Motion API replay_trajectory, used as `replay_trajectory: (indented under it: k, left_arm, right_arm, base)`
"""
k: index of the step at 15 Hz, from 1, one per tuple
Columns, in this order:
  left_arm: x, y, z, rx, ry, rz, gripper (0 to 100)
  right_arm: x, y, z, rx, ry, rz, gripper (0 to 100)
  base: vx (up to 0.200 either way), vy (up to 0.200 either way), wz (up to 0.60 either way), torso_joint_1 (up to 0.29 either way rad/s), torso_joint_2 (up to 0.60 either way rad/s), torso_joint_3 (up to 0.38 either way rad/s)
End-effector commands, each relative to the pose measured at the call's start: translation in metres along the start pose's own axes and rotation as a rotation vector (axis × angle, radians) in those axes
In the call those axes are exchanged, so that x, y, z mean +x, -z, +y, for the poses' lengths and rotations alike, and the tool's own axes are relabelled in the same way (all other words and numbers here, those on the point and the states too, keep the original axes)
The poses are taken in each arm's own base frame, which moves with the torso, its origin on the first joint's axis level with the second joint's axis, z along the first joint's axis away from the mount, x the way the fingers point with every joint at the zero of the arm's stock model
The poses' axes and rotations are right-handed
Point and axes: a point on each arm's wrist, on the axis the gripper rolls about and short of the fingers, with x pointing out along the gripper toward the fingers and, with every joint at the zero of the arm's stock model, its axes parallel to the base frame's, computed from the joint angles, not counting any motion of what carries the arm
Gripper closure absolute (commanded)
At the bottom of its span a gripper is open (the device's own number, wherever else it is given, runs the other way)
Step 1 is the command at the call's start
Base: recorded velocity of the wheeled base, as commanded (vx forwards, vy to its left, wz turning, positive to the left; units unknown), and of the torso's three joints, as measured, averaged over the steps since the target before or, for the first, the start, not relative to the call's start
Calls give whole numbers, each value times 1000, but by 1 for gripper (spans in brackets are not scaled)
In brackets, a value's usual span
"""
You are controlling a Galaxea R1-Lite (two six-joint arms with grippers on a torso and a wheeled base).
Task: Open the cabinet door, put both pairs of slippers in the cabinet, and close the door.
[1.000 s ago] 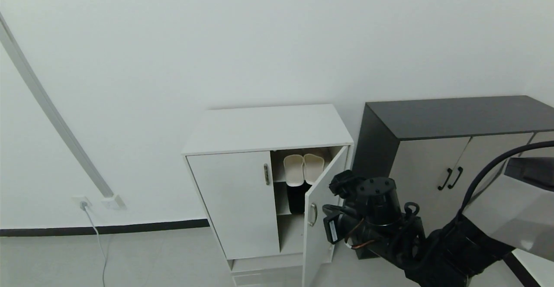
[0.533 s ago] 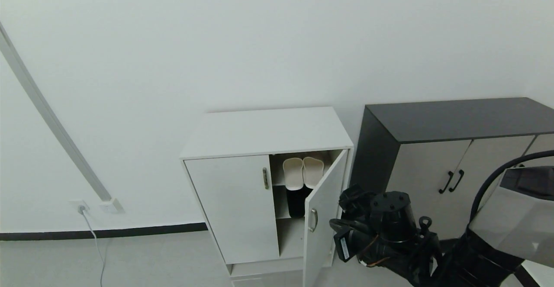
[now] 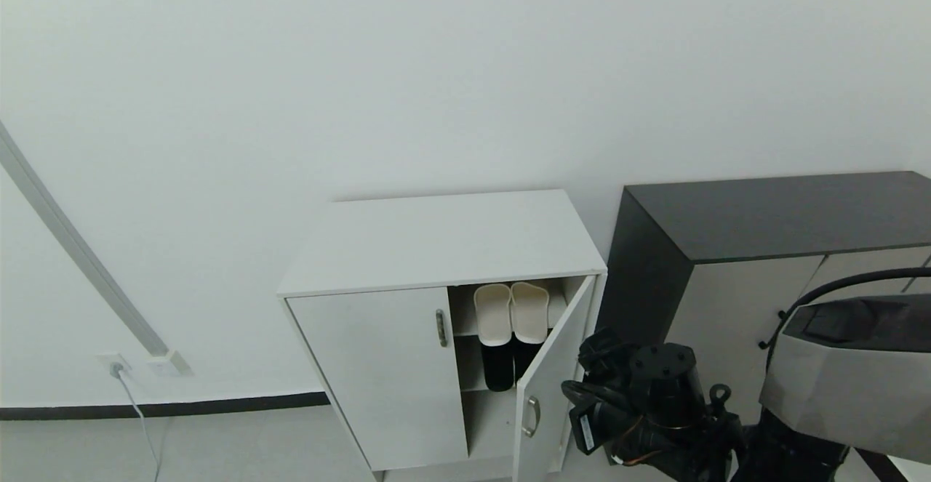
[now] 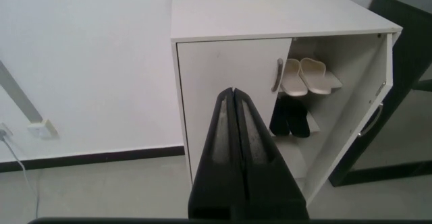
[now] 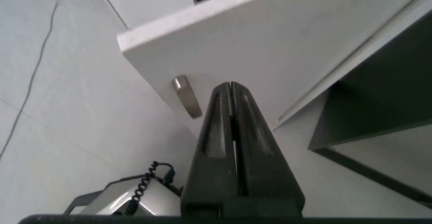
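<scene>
The white cabinet (image 3: 444,242) stands against the wall with its left door shut and its right door (image 3: 553,387) swung partly open. A cream pair of slippers (image 3: 511,312) lies on the upper shelf, and a black pair (image 3: 509,366) sits on the shelf below. In the left wrist view my left gripper (image 4: 233,116) is shut and empty, held back in front of the cabinet (image 4: 270,15), facing the cream slippers (image 4: 310,75) and black slippers (image 4: 290,119). My right gripper (image 5: 233,92) is shut and empty, close to the open door's outer face (image 5: 283,35) beside its handle (image 5: 185,96).
A dark cabinet (image 3: 771,213) with pale doors stands right of the white one, just behind my right arm (image 3: 647,402). A wall socket (image 3: 113,363) with a cable and a slanted conduit (image 3: 65,238) are at the left. Bare floor (image 3: 218,446) lies before the cabinet.
The whole head picture has shifted, so the camera has moved; the cabinet now sits lower and larger. The door stays about as far open, with my right arm still beside it.
</scene>
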Motion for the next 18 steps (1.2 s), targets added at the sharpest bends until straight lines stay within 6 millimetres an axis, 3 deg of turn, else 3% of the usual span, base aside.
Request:
replay_trajectory:
  k: [1, 6, 10, 18]
  left_arm:
    - [0, 0, 0, 0, 1, 0, 100]
    - [0, 0, 0, 0, -1, 0, 100]
    - [0, 0, 0, 1, 1, 0, 100]
    - [0, 0, 0, 9, 4, 0, 100]
  right_arm:
    - [13, 11, -4, 2, 13, 30, 100]
    - [49, 4, -12, 21, 35, -12, 100]
    - [67, -3, -18, 31, 51, -42, 100]
    - [88, -25, -19, 33, 56, -61, 100]
  base:
    - [0, 0, 0, 0, 0, 0]
    - [0, 0, 0, 0, 0, 0]
    - [0, 0, 0, 0, 0, 0]
    - [0, 0, 0, 0, 0, 0]
